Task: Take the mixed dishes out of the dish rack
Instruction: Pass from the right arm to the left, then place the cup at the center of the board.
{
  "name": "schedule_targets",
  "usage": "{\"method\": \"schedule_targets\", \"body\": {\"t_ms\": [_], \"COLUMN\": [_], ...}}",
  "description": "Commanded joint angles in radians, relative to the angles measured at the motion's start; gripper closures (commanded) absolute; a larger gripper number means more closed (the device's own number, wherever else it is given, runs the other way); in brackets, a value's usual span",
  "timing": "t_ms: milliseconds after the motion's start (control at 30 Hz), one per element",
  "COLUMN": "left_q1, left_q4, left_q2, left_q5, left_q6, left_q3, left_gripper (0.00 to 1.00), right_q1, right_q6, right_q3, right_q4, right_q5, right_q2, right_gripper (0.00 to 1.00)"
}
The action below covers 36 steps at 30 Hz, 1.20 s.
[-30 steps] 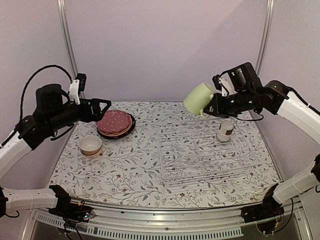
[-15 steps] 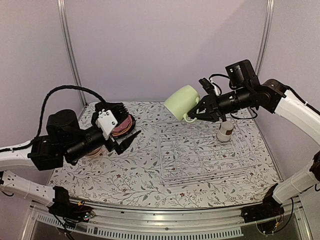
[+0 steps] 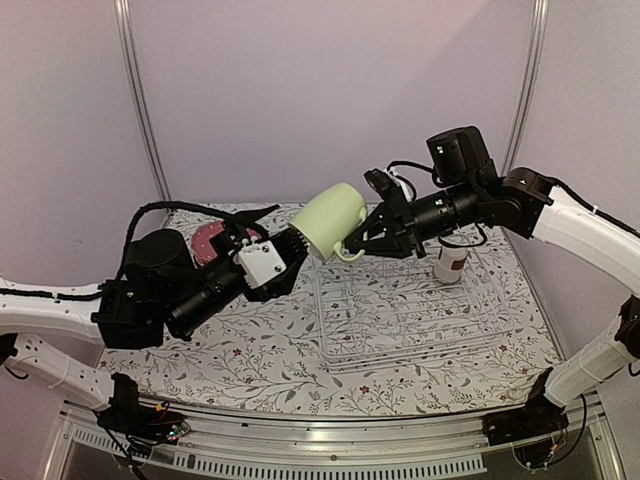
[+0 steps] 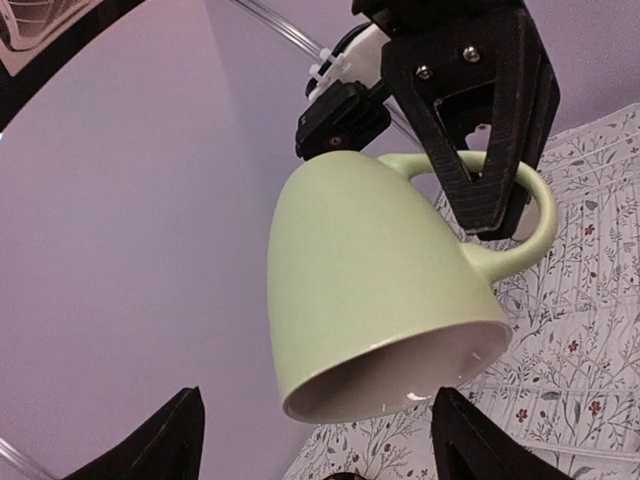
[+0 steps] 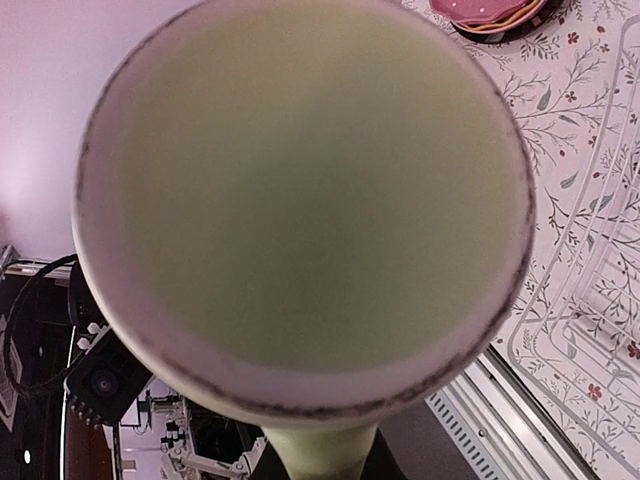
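Left wrist view: pale green cup (image 4: 380, 290) just ahead of my left pincer (image 4: 325, 455), mouth toward me, my jaws wide. My right pincer (image 4: 480, 190) clamps its handle.

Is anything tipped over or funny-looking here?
Yes: the pale green cup hangs in the air above the table, tipped on its side. The right gripper pinches it by its handle. Nothing looks spilled or broken.
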State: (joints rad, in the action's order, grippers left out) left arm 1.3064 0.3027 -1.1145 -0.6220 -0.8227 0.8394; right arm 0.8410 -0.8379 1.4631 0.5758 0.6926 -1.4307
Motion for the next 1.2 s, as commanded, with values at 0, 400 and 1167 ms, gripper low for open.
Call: {"method": "schedule_targets", "body": {"t_ms": [0,400,1167], "left_q1": [0.018,0.014,-0.002], "left_q4": [0.110,0.133,-0.147], "left_q2": [-0.016,-0.039,0.030], "left_q5": [-0.044,-0.078,-0.127], "left_q6": [-0.047,-0.078,0.121], "left_q3": [0.020,0.038,0.100], "left_gripper": [0.24,0.64,1.00], "right_q1": [0.026,0.064,-0.109], "right_q6": [-0.039,-0.064,-0.043], "right_q3": [-0.008,-0.009,-0.029], "right_q4": [-0.139,-0.178,-0.067], "right_q5": [0.053,0.088,-0.017], "right_q2": [-0.016,-0.049,0.031], "right_gripper": [1.00,1.00,0.27]}}
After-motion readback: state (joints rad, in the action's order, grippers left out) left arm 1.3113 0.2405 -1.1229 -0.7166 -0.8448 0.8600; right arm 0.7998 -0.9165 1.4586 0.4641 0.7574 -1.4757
